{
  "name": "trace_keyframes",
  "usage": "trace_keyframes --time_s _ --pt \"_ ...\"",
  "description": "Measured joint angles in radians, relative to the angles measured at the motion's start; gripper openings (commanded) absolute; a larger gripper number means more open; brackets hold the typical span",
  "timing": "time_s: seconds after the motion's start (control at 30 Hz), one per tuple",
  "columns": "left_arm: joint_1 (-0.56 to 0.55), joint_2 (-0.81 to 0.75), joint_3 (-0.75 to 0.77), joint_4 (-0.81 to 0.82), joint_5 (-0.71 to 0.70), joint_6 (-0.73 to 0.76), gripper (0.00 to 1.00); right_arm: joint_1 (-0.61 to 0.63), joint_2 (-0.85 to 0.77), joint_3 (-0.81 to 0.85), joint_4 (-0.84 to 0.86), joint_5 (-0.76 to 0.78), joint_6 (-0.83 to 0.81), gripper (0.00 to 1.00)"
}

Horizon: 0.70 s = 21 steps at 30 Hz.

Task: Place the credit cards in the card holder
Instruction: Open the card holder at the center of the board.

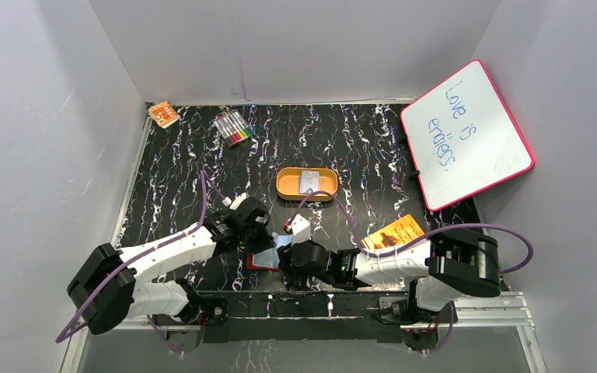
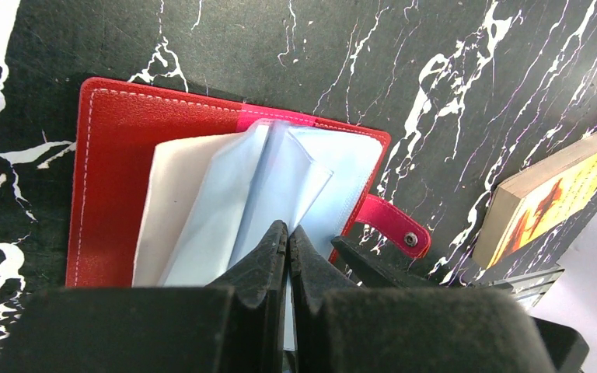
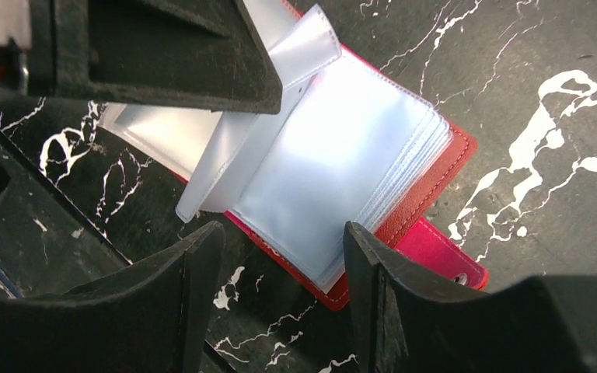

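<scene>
While your left end effector (image 2: 288, 230) pinches a clear sleeve (image 2: 280, 175) of the red leather card holder (image 2: 116, 140), your right end effector (image 3: 280, 233) hangs spread just above.

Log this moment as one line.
card holder: open on table | left tool: shut on plastic sleeve | right tool: open above it

Black table (image 1: 342, 148) with white marbled streaks. Open red card holder (image 2: 116, 155) lies flat near the front edge, clear sleeves up. Orange booklet (image 1: 394, 231) sits to its right. Orange oval tin (image 1: 288, 185) at centre. Marker pack (image 1: 234, 127) far back, small orange box (image 1: 163, 114) in the far-left corner. Pink-framed whiteboard (image 1: 466, 132) propped at the far-right edge.
</scene>
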Motion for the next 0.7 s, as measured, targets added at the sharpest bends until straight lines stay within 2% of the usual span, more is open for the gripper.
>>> trace_keyframes --time_s 0.13,0.53,0.7 --pt "0.0 0.0 0.0 0.0 0.0 0.0 0.0 0.001 0.002 0.008 0.018 0.02 -0.002 0.7" --pt "0.0 0.0 0.0 -0.003 -0.003 0.0 0.0 0.018 0.034 0.042 0.007 0.064 -0.008 0.66" --pt "0.0 0.0 -0.001 -0.003 -0.003 0.0 0.0 0.018 0.049 0.054 -0.002 0.074 -0.005 0.58"
